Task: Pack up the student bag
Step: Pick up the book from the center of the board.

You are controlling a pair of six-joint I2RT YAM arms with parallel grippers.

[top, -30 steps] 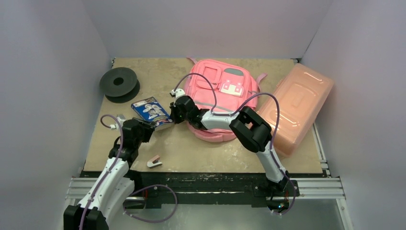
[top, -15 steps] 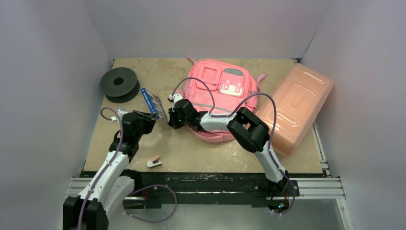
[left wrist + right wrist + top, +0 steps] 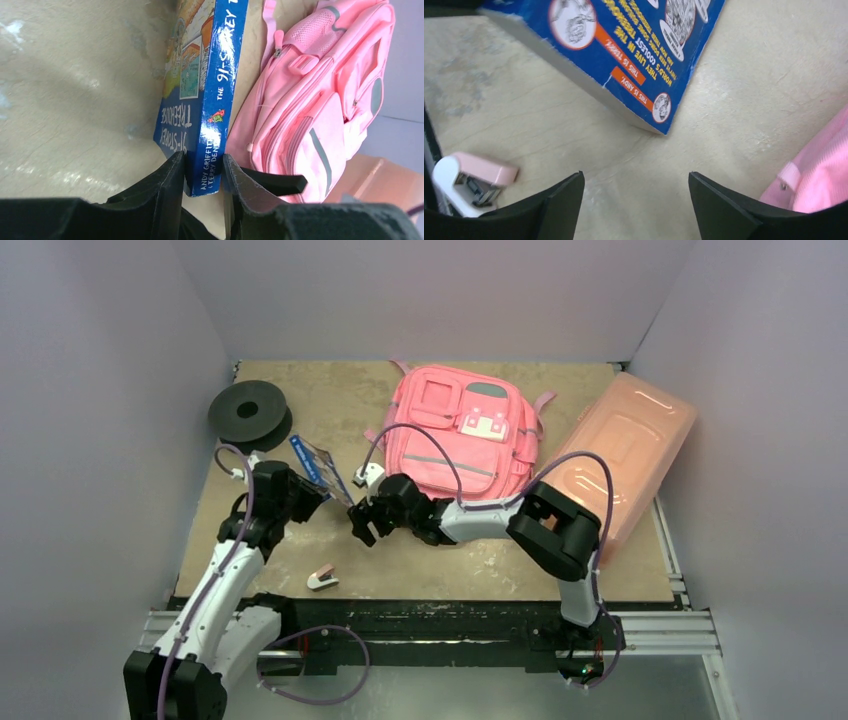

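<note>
Clamping the blue book (image 3: 210, 105) by the end of its spine, the left claw (image 3: 202, 172) holds it tipped up on edge. Right claw (image 3: 636, 187) hangs wide open, empty, low over the counter (image 3: 450, 562), between book and pink student bag (image 3: 455, 435), which lies flat at the back beside the salmon box (image 3: 622, 455).

book (image 3: 216, 100) spine: "THE 91-STOREY T…", "ANDY GRIFFI…", "TERRY DEN…"; front cover: "TREEHOUSE"; back cover: "THIS IS ANDY.", "THIS IS TERRY.", rest too blurred
</note>
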